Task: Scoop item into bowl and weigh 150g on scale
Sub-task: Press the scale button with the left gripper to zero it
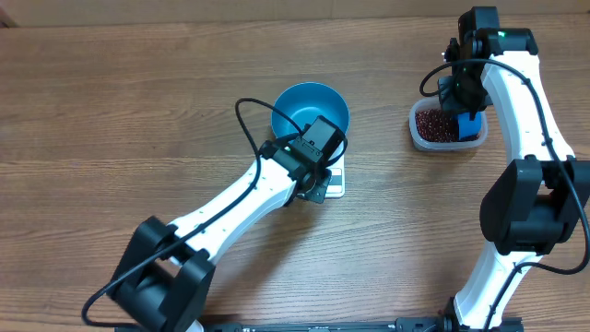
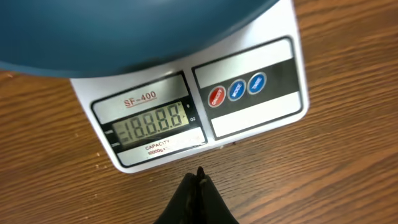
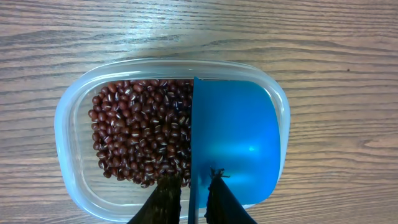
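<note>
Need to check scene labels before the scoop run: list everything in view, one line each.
round bright blue bowl: one, blue, on the scale, looks empty.
flat white kitchen scale: one, white, mid-table under the bowl, display lit, three round buttons.
clear rounded-rectangular plastic tub: one, clear, on the table to the right.
small dark red-brown beans: many, red-brown, in the tub.
blue plastic scoop: one, blue, over the tub's right half, empty.
wooden table: one, brown.
left gripper: one, black, shut, in front of the scale.
right gripper: one, black, shut on the scoop.
</note>
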### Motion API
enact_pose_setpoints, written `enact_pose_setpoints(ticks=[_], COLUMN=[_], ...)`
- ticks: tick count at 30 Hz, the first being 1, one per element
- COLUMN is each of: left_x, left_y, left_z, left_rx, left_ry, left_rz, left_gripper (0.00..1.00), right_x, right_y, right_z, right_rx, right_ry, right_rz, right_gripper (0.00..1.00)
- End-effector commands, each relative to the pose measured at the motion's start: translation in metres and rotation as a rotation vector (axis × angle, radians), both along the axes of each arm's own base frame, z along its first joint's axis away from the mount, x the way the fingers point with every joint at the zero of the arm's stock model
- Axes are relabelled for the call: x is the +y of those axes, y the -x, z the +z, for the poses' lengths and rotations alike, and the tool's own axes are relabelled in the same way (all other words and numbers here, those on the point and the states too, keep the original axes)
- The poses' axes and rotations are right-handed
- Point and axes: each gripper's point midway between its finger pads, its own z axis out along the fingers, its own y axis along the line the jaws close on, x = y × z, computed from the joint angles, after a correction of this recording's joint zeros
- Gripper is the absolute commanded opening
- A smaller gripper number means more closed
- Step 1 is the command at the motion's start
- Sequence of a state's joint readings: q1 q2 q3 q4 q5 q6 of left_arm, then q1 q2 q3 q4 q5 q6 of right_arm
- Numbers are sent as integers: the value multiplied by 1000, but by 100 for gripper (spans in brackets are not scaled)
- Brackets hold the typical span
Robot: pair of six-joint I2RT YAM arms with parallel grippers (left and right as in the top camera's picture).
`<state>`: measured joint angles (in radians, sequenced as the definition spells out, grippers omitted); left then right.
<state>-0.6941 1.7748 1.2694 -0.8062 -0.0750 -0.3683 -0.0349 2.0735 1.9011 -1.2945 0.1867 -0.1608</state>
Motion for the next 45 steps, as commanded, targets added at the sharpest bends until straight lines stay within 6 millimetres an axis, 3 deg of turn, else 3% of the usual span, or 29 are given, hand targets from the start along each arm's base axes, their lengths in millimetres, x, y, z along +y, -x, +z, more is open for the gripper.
enact_pose_setpoints(ticks=[1, 2, 5, 6, 10, 16, 18, 19, 23, 30, 33, 36, 45], left_x=[2, 1, -3, -4, 1, 23, 29, 29, 15, 14, 14, 15, 17], left_y=[5, 7, 11, 11, 14, 8, 5, 5, 9, 9, 10, 12, -9], left_z=[-14, -14, -13, -13, -14, -15, -15, -15, -15, -15, -15, -12, 44], left_rx=[51, 60, 80, 85, 101, 90, 93, 100, 142, 132, 136, 136, -65], left_ry=[-15, -12, 14, 19, 6, -59, -65, -56, 26, 19, 17, 16, 76], left_rz=[20, 18, 10, 9, 14, 58, 74, 79, -10, -5, -5, -5, 4], left_gripper=[5, 7, 43, 48, 61, 67, 85, 89, 90, 92, 99, 96, 100], right_x=[-2, -2, -2, -2, -2, -2, -2, -2, -2, -2, -2, -2, -2], right_y=[1, 1, 1, 1, 1, 1, 1, 1, 0, 0, 0, 1, 2], right_z=[-7, -7, -7, -7, -7, -7, -7, -7, -7, -6, -7, -7, -7], right_rx=[11, 11, 11, 11, 11, 11, 11, 11, 9, 7, 8, 13, 13], right_ry=[-6, -6, -6, -6, -6, -6, -6, -6, -6, -6, -6, -6, -11], right_rz=[-10, -10, -10, -10, -10, -10, -10, -10, -10, -10, -10, -10, -22], right_gripper=[16, 16, 16, 16, 16, 16, 16, 16, 16, 16, 16, 12, 4])
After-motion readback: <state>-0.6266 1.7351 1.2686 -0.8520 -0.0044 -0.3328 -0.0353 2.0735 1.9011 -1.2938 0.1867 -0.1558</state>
